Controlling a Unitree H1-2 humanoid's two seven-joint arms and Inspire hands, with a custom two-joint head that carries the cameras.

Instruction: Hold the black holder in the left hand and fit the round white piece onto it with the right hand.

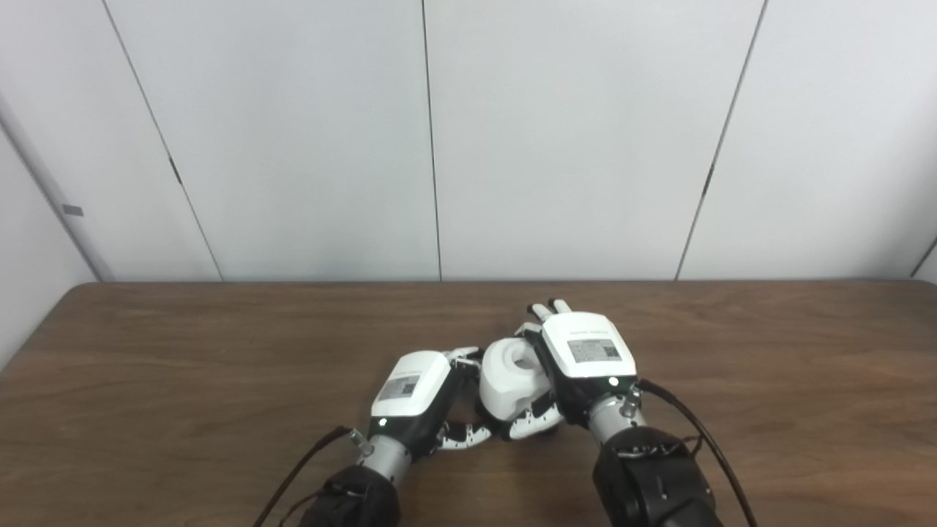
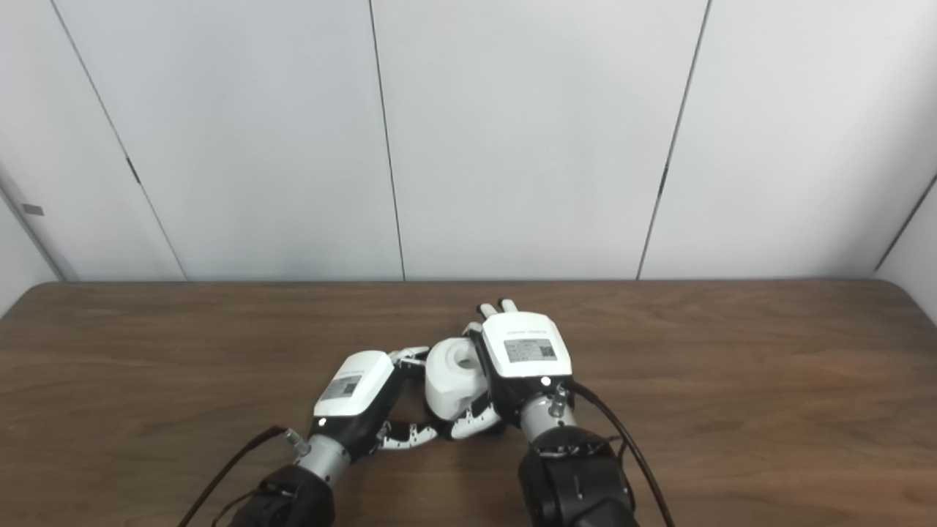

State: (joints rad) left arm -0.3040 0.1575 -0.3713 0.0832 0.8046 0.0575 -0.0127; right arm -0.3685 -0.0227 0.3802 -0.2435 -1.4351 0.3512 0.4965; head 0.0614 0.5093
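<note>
Between left hand (image 1: 410, 391) & right hand (image 1: 585, 355): round white piece (image 1: 509, 377), both touching.

You're looking at a dark brown wood-grain table (image 1: 732, 366) under pale grey wall panels (image 1: 585, 132) with thin dark seams. The round piece (image 1: 509, 377) is plain white. Both hands, left hand (image 1: 413, 391) and right hand (image 1: 585, 351), wear white shells with grey-printed labels, black wrists and black-and-white fingers (image 1: 465, 433).
</note>
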